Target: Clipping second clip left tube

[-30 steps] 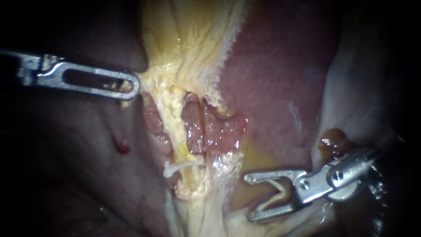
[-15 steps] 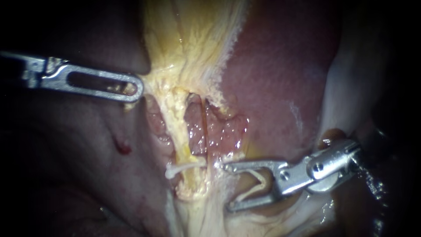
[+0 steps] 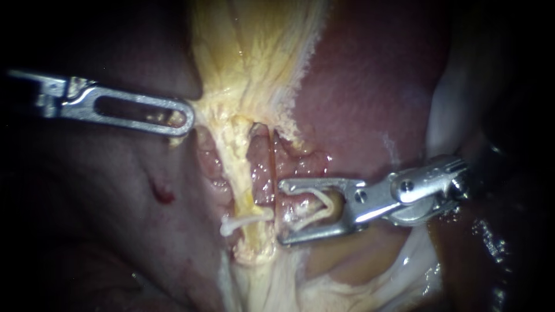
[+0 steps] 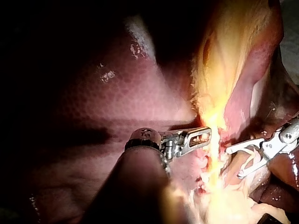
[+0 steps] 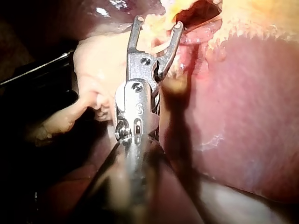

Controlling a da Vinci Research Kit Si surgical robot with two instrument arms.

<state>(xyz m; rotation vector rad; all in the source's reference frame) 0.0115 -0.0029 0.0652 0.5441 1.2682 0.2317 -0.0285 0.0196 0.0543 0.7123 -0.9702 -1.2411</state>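
Observation:
The left tube (image 3: 237, 167) is a pale yellow strand running down the dissected bed, with a white clip (image 3: 243, 220) across its lower part. My right instrument (image 3: 281, 212) holds a pale V-shaped clip (image 3: 321, 202) between its wide-spread jaws. Its tips stand just right of the left tube, one above and one below the level of the white clip, beside a thin reddish tube (image 3: 269, 164). My left instrument (image 3: 182, 121) has its slotted jaws shut on the edge of the yellow tissue (image 3: 248, 52). The left wrist view shows my left instrument (image 4: 205, 135) and my right instrument (image 4: 233, 163); the right wrist view shows my right instrument (image 5: 158, 22).
Dark red liver (image 3: 358, 104) lies to the right of the yellow tissue. A small blood spot (image 3: 162, 195) marks the tissue below the left instrument. Pale glistening membrane (image 3: 457, 104) lies behind the right instrument's shaft.
My right instrument has moved left and upward with its clip, from beside the liver's edge to right next to the tubes. My left instrument has shifted slightly right, still gripping.

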